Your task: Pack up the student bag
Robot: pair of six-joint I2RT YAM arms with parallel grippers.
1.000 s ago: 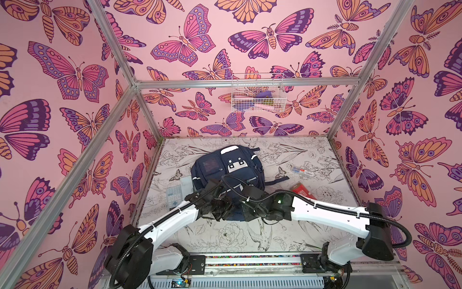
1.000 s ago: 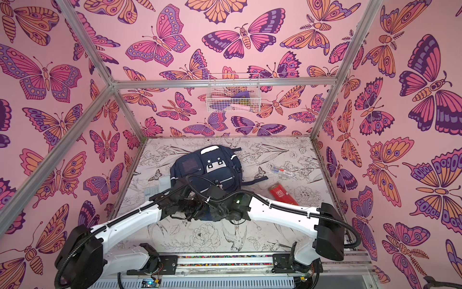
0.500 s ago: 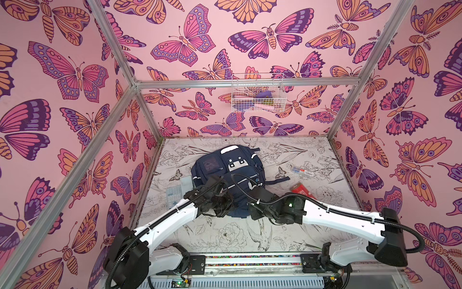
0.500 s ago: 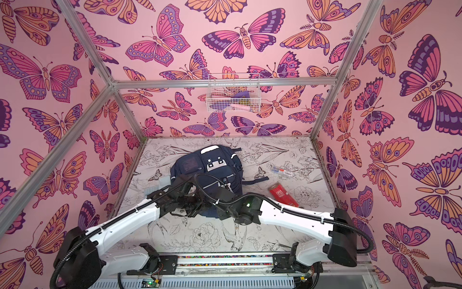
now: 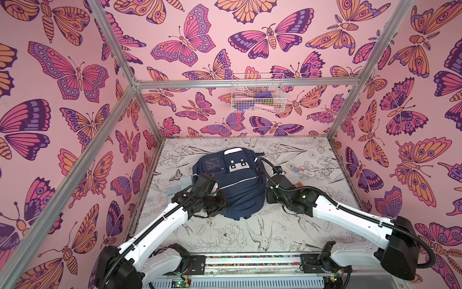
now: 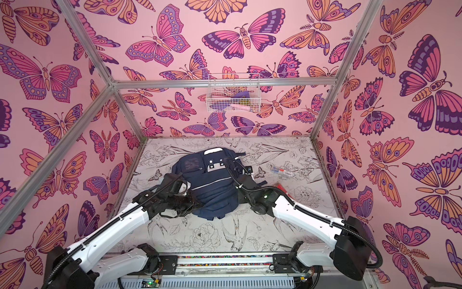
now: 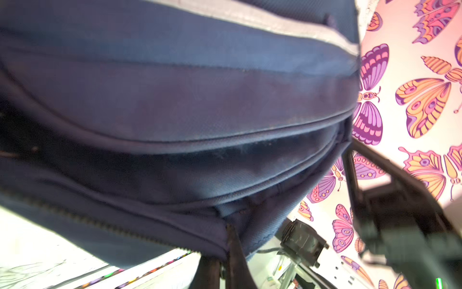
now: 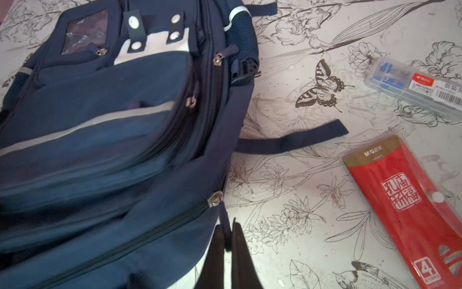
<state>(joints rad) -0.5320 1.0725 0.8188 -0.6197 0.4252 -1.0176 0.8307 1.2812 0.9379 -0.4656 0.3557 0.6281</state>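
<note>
Pink walls (image 5: 75, 75) printed with orange and purple butterflies are enclosing a white table (image 5: 225, 240) covered in black line drawings of flowers and birds. A white wire basket (image 5: 257, 93) is hanging on the back wall.

Both top views are showing the bag (image 5: 240, 182) (image 6: 212, 185) lying flat in the middle of the table, front pockets facing up. It is made of navy woven fabric, soft and rounded, with grey reflective stripes, a white patch with dark dots and metal zip sliders.

At the bag's left near corner, the left gripper (image 7: 225, 260) is resting with its two dark fingers pressed together; in its wrist view they are pinching the bag's hem. The right gripper (image 8: 226, 240) is sitting at the bag's right side, its fingers squeezed together on a thin navy zip pull (image 8: 223, 217) hanging from a slider on the side zip.

A navy strap (image 8: 292, 140) is trailing flat from the bag toward the right edge. Near that edge, a clear plastic pen box (image 8: 412, 87) with blue parts inside is lying toward the back, and a glossy red pack (image 8: 405, 207) with a white seal print is lying closer to the front. Both are well apart from the bag.
</note>
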